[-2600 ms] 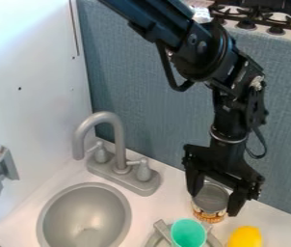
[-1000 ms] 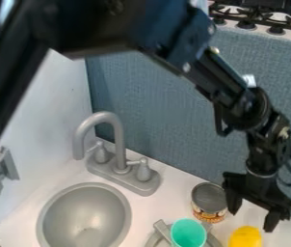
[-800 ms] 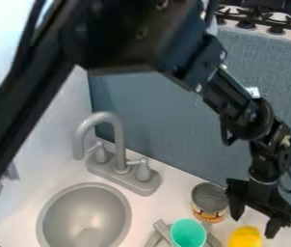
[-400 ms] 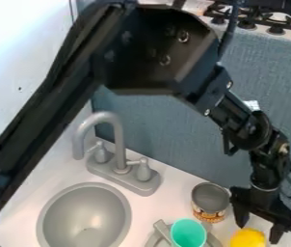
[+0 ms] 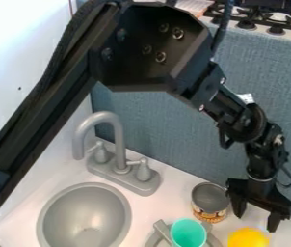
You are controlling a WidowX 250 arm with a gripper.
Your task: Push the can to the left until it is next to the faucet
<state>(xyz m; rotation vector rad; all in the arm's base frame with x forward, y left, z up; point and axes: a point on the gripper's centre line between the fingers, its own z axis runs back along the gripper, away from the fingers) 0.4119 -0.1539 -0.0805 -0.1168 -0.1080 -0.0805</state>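
The black gripper (image 5: 257,215) hangs at the lower right, open, its two fingers spread apart with nothing between them. Just below it, at the bottom edge, is a rounded yellow object (image 5: 248,238); the gripper is a little above and behind it. To the left of the gripper stands a can (image 5: 210,202) with a grey top and a printed label, close to the left finger. A teal cup (image 5: 188,233) sits in front of the can, over a grey round item (image 5: 163,232) cut off by the bottom edge.
A grey round sink (image 5: 84,217) lies at lower left, with a grey faucet (image 5: 121,166) behind it. A blue-grey wall (image 5: 154,120) rises behind the counter (image 5: 167,195), with a stove (image 5: 257,17) beyond. The arm crosses above the left side.
The gripper moved right off the can, then down near the yellow object, and has since risen slightly. The yellow object has shifted or turned a little. The arm's upper links swung into view at left.
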